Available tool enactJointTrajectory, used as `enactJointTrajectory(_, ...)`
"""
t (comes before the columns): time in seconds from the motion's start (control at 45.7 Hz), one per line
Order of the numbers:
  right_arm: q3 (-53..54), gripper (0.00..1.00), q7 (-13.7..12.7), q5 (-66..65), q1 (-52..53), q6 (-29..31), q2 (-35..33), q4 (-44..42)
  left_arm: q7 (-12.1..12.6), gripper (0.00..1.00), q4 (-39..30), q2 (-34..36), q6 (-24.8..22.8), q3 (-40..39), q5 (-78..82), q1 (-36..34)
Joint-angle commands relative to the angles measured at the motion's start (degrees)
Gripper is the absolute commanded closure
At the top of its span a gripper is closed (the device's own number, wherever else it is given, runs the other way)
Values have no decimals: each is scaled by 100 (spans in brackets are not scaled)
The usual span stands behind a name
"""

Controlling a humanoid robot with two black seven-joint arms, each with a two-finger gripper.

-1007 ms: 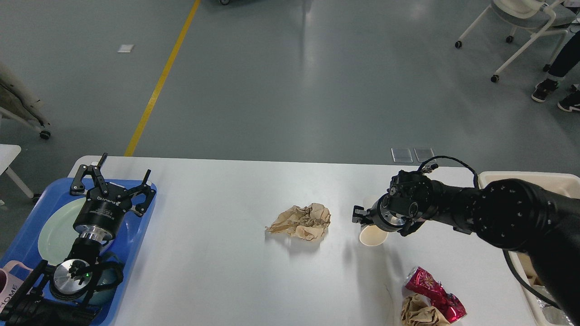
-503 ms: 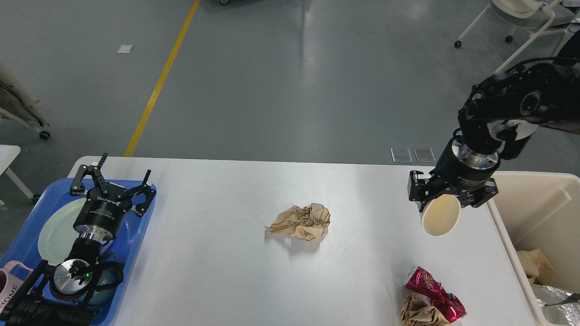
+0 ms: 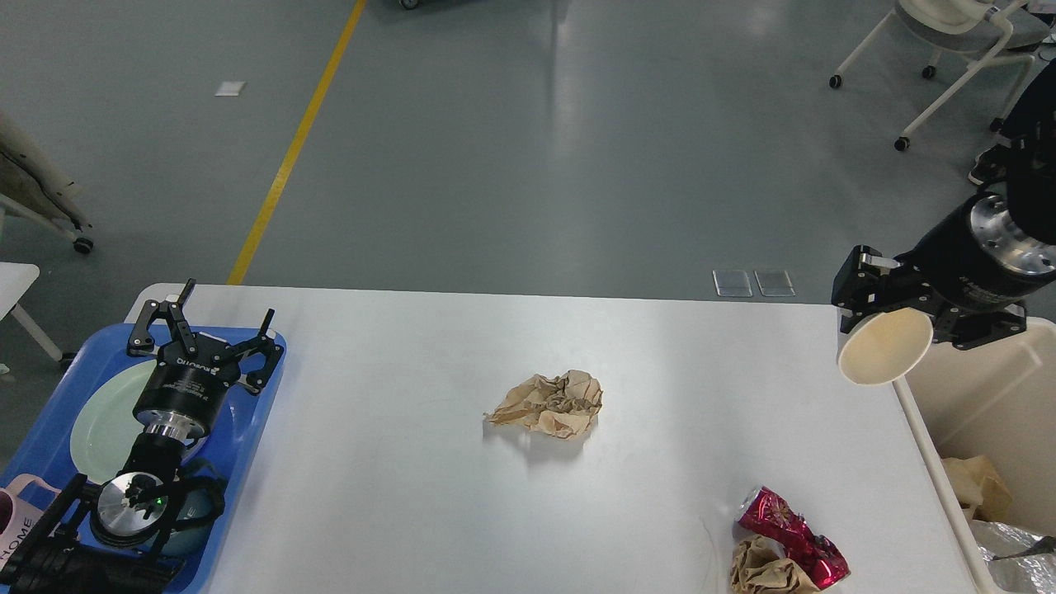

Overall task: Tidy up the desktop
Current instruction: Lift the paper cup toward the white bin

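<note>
Right jaws (image 3: 887,334) clamped on paper cup (image 3: 884,356), held at beige bin (image 3: 982,396) rim. Left jaws (image 3: 202,326) spread, empty, over blue tray (image 3: 264,396). White desk (image 3: 396,478) left of bin: crumpled brown paper (image 3: 549,403), red wrapper (image 3: 792,536) and brown wad (image 3: 763,569) uncleared. Partly done.

matt desktop (image 3: 412,495), crumpled brown paper (image 3: 549,403)
</note>
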Motion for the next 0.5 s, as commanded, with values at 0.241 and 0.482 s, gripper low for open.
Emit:
enactJointTrajectory(0.241, -160, 100, -36, -455, -945, -280, -857, -723, 9, 3, 1, 0, 0, 0, 0, 5)
enactJointTrajectory(0.482, 331, 100, -54, -473, -3053, -1087, -1956, -2815, 0, 3, 1, 0, 0, 0, 0, 5)
